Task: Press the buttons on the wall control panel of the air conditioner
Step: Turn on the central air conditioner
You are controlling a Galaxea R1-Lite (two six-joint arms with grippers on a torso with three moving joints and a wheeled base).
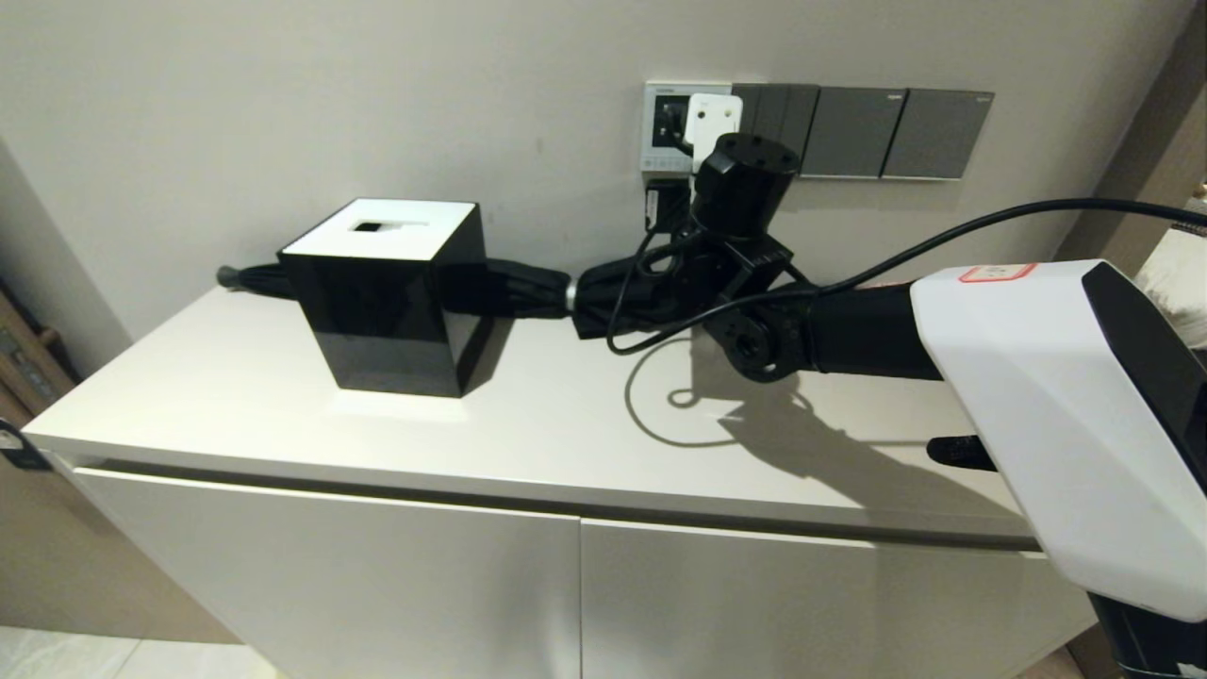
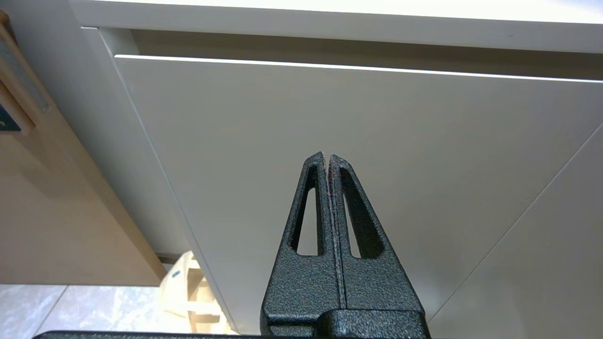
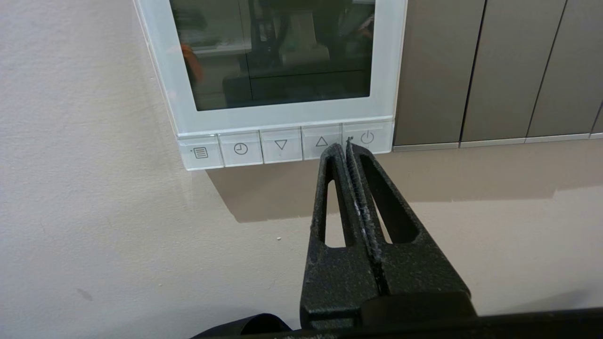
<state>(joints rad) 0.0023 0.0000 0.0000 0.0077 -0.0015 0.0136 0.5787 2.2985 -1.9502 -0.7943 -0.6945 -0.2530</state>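
Cabinet front of pale, flat board (image 2: 330, 122) fills the left wrist view, where the left gripper (image 2: 327, 157) hangs low before the door with its two black textured fingers pressed together and nothing between them. That arm does not show in the head view.

On the left part of the white cabinet top (image 1: 528, 424) stands a glossy black cube-shaped box with a white slotted lid (image 1: 387, 292). Behind it, along the wall, lies a folded black umbrella (image 1: 528, 288), its length passing behind the box.

Further right on the beige wall (image 3: 94, 226) sits the air conditioner's wall control panel (image 3: 278, 120), a small square white-framed unit with a dark screen that mirrors the room. Along its bottom edge runs the row of light grey buttons (image 3: 281, 145), five keys marked with a list, a clock, a down triangle, an up triangle and a power sign.

The right gripper (image 3: 346, 147), black and wedge-shaped, is raised to the panel with its fingers closed tight on nothing. Its tips lie at the lower edge of the key row, at the seam between the up-triangle key and the power key; whether they touch the keys cannot be told.

Right of the panel, touching its frame, runs a row of dark grey rocker switch plates (image 1: 886, 132). The right arm's white forearm shell (image 1: 1066, 415) reaches in from the right over the cabinet top, and a black cable (image 1: 943, 240) trails along it.
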